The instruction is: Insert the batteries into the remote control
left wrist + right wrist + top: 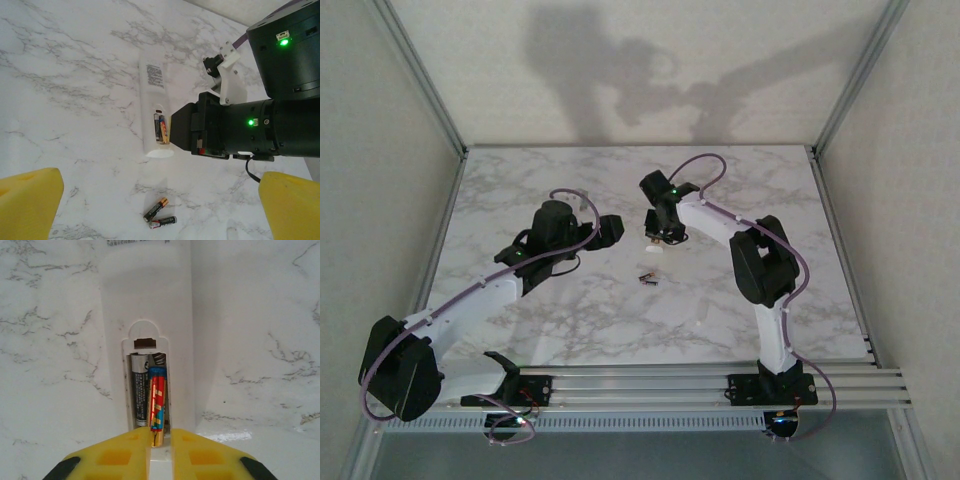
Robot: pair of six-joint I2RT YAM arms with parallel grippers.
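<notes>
right gripper (160,436) nearly closed, pinching red-gold battery (157,405) by lower end, in right slot of remote (145,315), beside seated dark cell (139,395). left gripper (160,173) wide open, empty. two loose batteries (159,215) near table (570,320) centre.

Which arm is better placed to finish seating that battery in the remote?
Right. The right gripper pinches the red-and-gold battery partly in the open bay of the remote; the left gripper hangs open, off to the side.
</notes>
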